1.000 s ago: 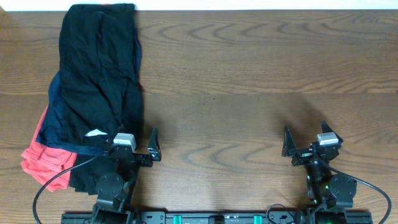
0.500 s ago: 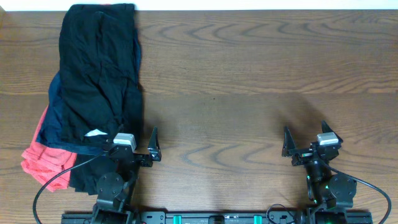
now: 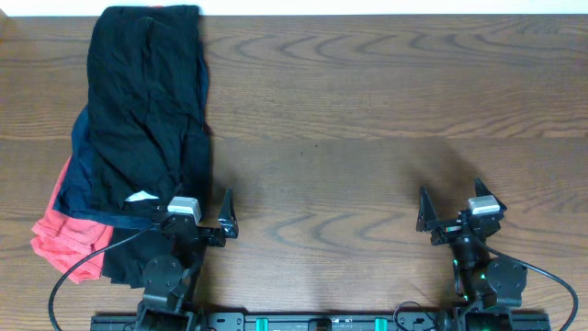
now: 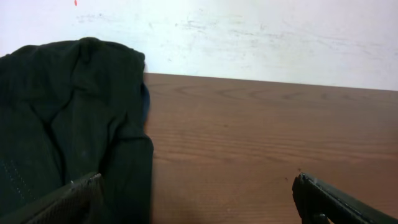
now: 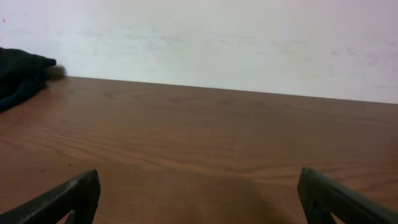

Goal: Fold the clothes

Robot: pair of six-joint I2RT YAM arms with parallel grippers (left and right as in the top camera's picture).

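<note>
The black shorts (image 3: 142,101) lie crumpled at the table's left, on top of a pile, running from the far edge toward me. Their small white label (image 3: 140,196) shows at the near end. My left gripper (image 3: 195,210) is open and empty at the near edge, and its left finger overlaps the shorts' near corner. In the left wrist view the shorts (image 4: 62,124) fill the left side, and the gripper (image 4: 196,190) has its left finger over the cloth. My right gripper (image 3: 450,198) is open and empty, far to the right. In the right wrist view (image 5: 199,183) it has bare wood between its fingers.
A navy-blue garment (image 3: 75,179) lies under the shorts, its edge showing on the left. A red-orange garment (image 3: 64,234) sticks out below it at the near left. The wooden table (image 3: 367,110) ends at a white wall (image 5: 217,37) at the back.
</note>
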